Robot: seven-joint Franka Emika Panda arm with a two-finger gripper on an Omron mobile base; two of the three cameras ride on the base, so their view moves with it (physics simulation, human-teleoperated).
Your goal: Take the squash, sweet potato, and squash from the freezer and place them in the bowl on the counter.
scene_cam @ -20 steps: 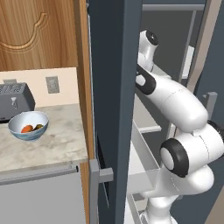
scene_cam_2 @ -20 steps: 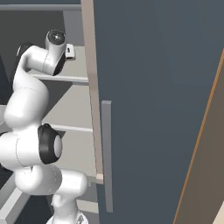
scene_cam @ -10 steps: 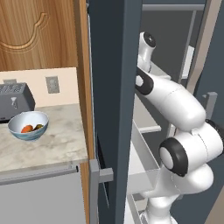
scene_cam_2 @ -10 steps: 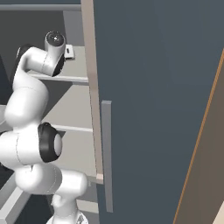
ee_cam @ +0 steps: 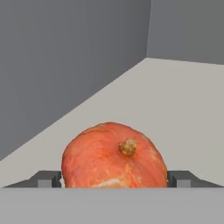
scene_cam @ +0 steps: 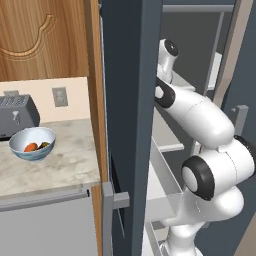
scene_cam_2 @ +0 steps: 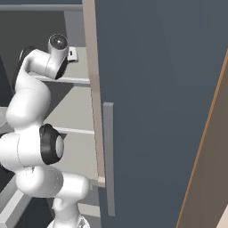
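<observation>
While the gripper (ee_cam: 114,179) reaches deep into the freezer (scene_cam: 131,100), its two dark fingers (ee_cam: 48,179) stand one on each side of the orange squash (ee_cam: 114,157). The jaws are wide apart, and it is hard to tell if they touch the squash yet. They look like they are starting to squeeze in, so this is likely the start of the grab.

The squash sits on a pale grey shelf (ee_cam: 183,105) inside the freezer, with its little brown stem (ee_cam: 128,147) pointing up. It sits near the dark grey wall (ee_cam: 65,61) at the back corner.

The white arm (scene_cam: 200,120) has barely moved since a moment ago. It still bends up and in through the open freezer door (scene_cam_2: 160,98), with the hand up by a high shelf. So the reaching seems done, and the change now is in the fingers.

Out on the counter (scene_cam: 55,165), the blue-and-white bowl (scene_cam: 32,144) waits beside the toaster (scene_cam: 17,115). It already holds something orange and something dark green. That has not changed from before. My guess is that two of the three foods are in the bowl, and this squash is the last one.

Next the fingers need to close firmly on the round squash. It could slip, since it is smooth and wide.
</observation>
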